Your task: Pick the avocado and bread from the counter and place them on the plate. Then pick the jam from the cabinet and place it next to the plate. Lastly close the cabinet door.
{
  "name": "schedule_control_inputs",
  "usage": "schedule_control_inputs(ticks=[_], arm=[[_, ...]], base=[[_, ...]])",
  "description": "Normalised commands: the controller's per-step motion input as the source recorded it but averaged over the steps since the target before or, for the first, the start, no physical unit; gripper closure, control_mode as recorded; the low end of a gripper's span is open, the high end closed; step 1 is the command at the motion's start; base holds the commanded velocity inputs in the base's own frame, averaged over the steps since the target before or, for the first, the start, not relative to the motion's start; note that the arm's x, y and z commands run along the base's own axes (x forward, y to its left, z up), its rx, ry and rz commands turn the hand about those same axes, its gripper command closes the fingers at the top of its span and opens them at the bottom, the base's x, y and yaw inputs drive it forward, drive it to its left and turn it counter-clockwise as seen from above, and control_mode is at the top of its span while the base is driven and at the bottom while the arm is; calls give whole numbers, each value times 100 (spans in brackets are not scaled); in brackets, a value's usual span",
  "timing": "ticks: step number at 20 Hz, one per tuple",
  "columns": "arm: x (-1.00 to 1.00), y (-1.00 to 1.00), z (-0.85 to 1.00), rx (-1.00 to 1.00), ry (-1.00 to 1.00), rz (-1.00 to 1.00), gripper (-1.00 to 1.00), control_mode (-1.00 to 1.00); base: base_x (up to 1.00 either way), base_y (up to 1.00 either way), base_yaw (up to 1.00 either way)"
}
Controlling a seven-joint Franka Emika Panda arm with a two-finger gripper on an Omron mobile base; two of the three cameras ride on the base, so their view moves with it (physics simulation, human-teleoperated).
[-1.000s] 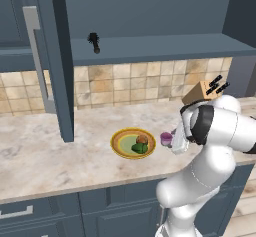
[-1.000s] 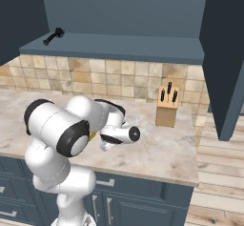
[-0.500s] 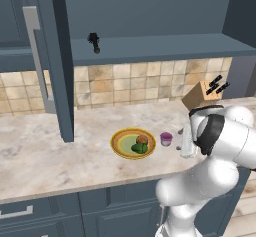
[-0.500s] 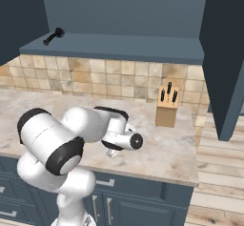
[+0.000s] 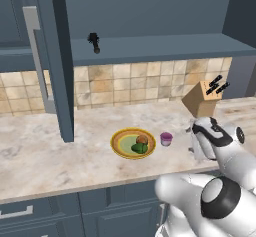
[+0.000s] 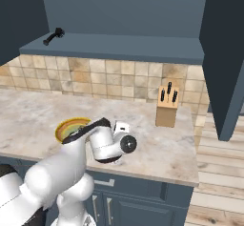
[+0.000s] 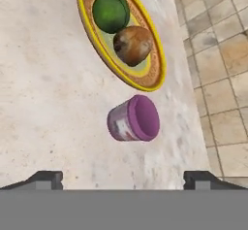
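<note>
Jam (image 7: 133, 119), a squat pink-purple jar w/ darker lid, stood on the counter (image 7: 43, 103) straight ahead of our jaws, centred between them but clear of both. Our gripper (image 7: 123, 178) was spread wide & held nothing; the two dark fingertips (image 7: 46, 178) sat well apart at the near edge of the hand view, one on each side of the jar, neither touching it.

Beyond the jam, farther from the jaws, lay the plate (image 7: 157, 73), yellow-orange rim, pale green centre. Jar was just beside its rim, not touching. On the plate we saw the bread (image 7: 131, 44), a brown lump, nearer the jaws, & the avocado (image 7: 111, 11), a dark green ball, just past it; the two looked to touch.

From the left base view, the cabinet door (image 5: 55, 56) stood swung open w/ its grey bar handle (image 5: 37, 56) facing us. A slim black object (image 5: 93, 42) stood on the cabinet shelf (image 5: 150, 46). A knife block (image 5: 202, 98) sat on the counter close by the gripper, at the wall.
</note>
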Motion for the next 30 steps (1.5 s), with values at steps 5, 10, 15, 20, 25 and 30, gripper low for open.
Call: schedule_control_inputs(ticks=[5, 10, 15, 20, 25, 30], arm=[[-38, 0, 84, -33, -11, 16, -100, -100], [-42, 0, 45, -38, -4, 20, -100, -100], [-60, 1, 41, -43, -5, 21, -100, -100], [-58, 17, 39, -37, -2, 21, -100, -100], [-50, 46, 19, -32, 0, 24, -100, -100], [-56, 55, 6, -26, -8, 30, -100, -100]], base=[[0, 0, 0], [0, 0, 0], [0, 0, 0], [0, 0, 0], [0, 0, 0], [0, 0, 0]])
